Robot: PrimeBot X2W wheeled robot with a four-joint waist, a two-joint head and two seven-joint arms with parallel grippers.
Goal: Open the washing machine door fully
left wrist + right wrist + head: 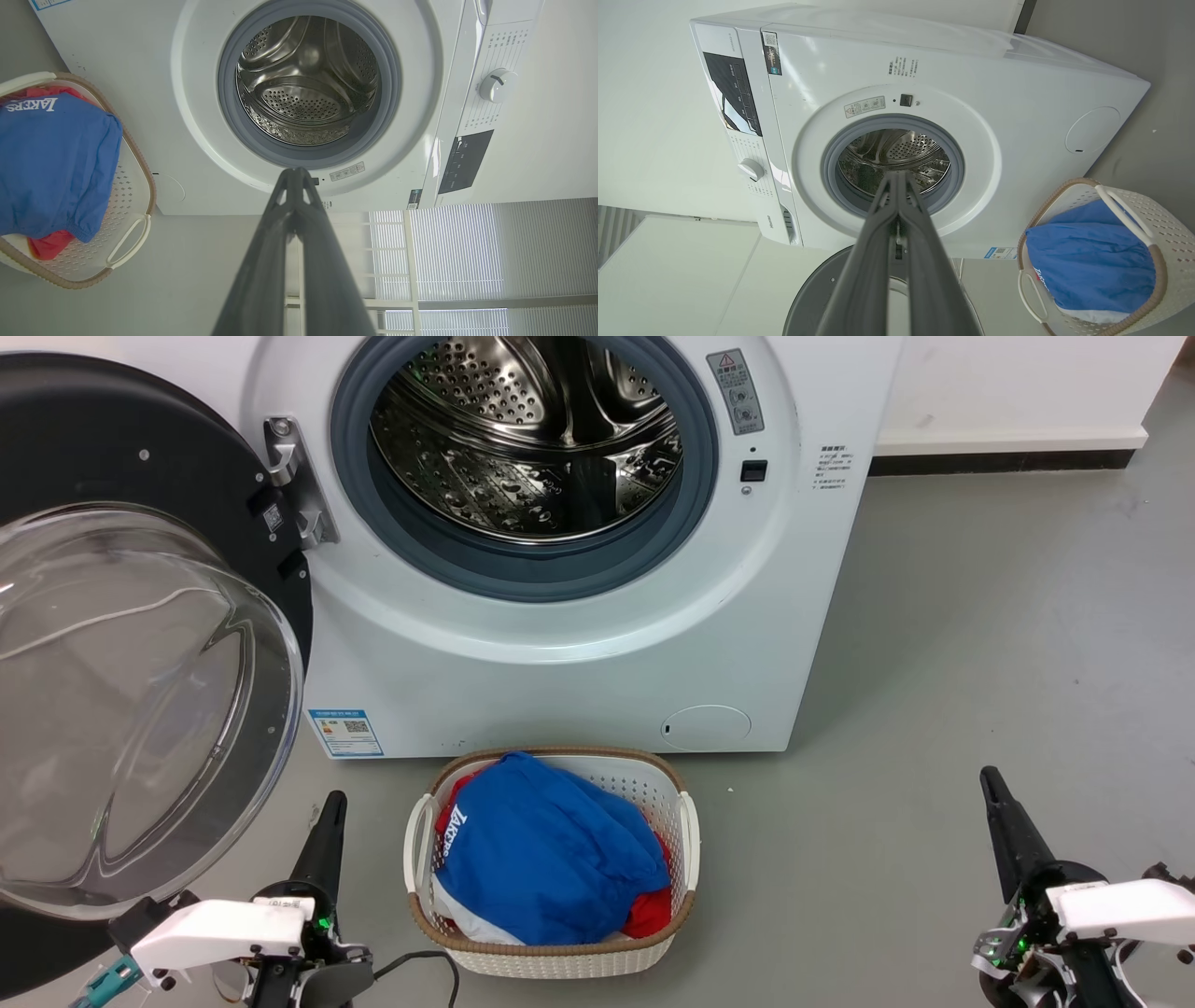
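Since nothing is held between them, the two dark fingers of the left gripper (295, 173) are pressed together to a narrow point, and the right gripper (899, 175) is closed in the same empty way. Both are kept low and back from the machine, which is judged to leave the swing path free.

Just up and to the left of the left gripper, the washing machine door (140, 691) is found. Its domed glass bulges outward, and its black rim is carried by the metal hinge (297, 485). The door is turned well away from the opening, so the task is judged done or nearly so. Whether the hinge's stop is reached cannot be told, nor whether the door is touched.

Ahead of both grippers, the washing machine (579, 653) is faced, its steel drum (527, 439) exposed and bare. Between the grippers, against the machine's foot, a laundry basket (689, 821) with a blue garment (551, 859) is set, presumably for loading.
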